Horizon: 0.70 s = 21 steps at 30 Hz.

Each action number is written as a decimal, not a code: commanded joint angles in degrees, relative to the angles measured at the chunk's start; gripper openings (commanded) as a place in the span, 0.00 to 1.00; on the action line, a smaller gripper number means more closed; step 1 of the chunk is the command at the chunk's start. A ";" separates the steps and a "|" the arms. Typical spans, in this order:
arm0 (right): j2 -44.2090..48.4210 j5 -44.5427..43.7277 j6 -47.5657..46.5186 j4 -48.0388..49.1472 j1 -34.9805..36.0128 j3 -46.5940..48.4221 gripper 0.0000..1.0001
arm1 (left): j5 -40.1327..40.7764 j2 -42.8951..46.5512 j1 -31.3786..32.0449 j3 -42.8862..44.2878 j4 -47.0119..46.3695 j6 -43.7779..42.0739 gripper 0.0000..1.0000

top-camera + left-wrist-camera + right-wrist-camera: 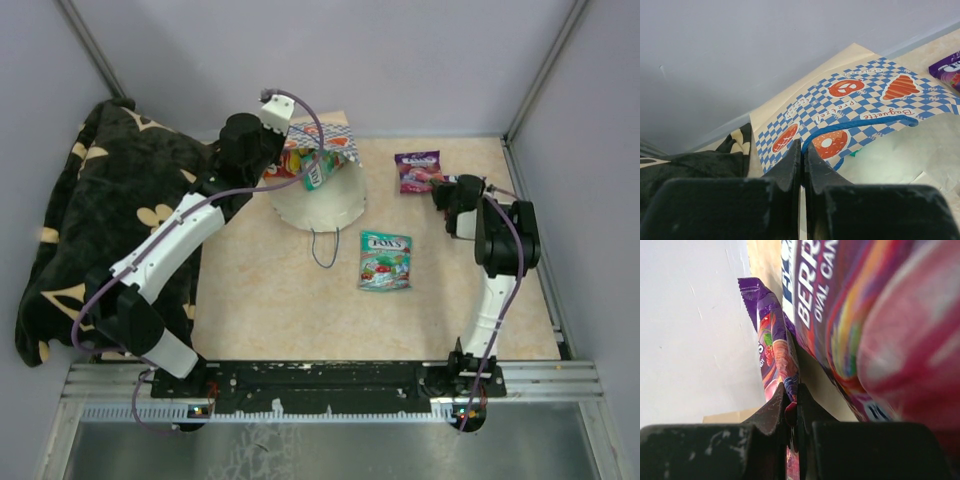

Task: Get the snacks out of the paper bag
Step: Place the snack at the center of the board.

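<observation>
My left tool (802, 152) pinches the paper bag's blue cord handle, upper centre from above; my right tool (792, 402) grips a purple packet (414, 165), upper right.

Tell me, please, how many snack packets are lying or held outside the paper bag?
3. Two purple packets are far right, one pinched in the right jaws; a teal packet lies flat mid-table. Others show inside the bag, some likely hidden.

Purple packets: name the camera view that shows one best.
Top external: a whole purple packet shows there, beside the right gripper. The right wrist view gives only close, partly blurred stretches, one packet pinched in the shut jaws. The left wrist view catches just a corner at its right edge.
</observation>
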<state>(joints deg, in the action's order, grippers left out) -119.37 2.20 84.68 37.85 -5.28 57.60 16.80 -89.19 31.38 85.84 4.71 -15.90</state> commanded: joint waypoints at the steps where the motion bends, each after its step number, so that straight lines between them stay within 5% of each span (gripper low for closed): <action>1: -1.80 -1.69 -0.40 -0.42 0.87 5.90 0.00 | -0.36 -0.84 -0.26 3.02 0.15 -0.35 0.05; 2: -1.71 -1.11 -1.30 -0.47 0.96 6.34 0.02 | -0.31 -0.97 -0.21 3.24 0.34 -0.42 0.05; 5: 1.07 -0.13 -5.63 -4.22 1.15 6.84 0.58 | -0.34 -1.37 -0.19 3.94 0.78 -0.45 0.05; 8: 6.29 0.55 -11.61 -12.08 1.10 7.31 0.96 | -0.45 -1.58 -0.20 4.32 1.04 -0.32 0.05; 16: 32.70 -4.73 -25.53 -27.54 1.15 -9.61 0.99 | -0.68 -0.79 -0.24 3.24 0.46 -0.68 0.05; 21: 40.57 -12.32 -30.49 -39.82 -2.42 -13.78 0.99 | -1.42 0.23 -0.26 1.71 -0.86 -0.50 0.05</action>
<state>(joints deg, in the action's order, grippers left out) -82.78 -3.49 61.12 7.92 -4.86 46.70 16.34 -90.43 31.35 88.05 6.00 -16.34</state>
